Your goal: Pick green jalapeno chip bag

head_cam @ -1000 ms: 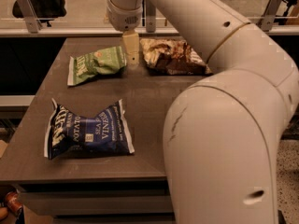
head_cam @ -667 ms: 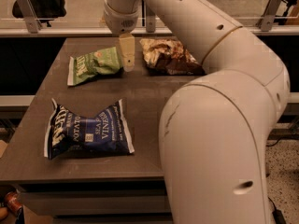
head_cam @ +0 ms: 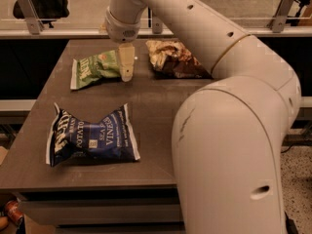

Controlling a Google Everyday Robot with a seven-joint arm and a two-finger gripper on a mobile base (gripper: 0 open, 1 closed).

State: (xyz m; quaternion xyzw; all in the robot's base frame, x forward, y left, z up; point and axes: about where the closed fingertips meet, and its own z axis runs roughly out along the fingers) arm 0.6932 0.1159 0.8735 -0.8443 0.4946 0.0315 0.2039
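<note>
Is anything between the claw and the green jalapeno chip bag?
Nothing visible. The claw hangs at the right edge of the green jalapeno chip bag; the tan-and-brown bag lies apart to its right, the dark-blue bag nearer the camera.

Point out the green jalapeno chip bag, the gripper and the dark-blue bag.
green jalapeno chip bag [head_cam: 93, 70]: camera view, its centre.
gripper [head_cam: 126, 75]: camera view, tip, at that bag's right end.
dark-blue chip bag [head_cam: 91, 138]: camera view, centre.

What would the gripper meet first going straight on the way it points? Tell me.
The gripper hangs over the right end of the green jalapeno chip bag, pointing down. It would probably meet that bag's edge first, or the table beside it; depth is unclear.
</note>
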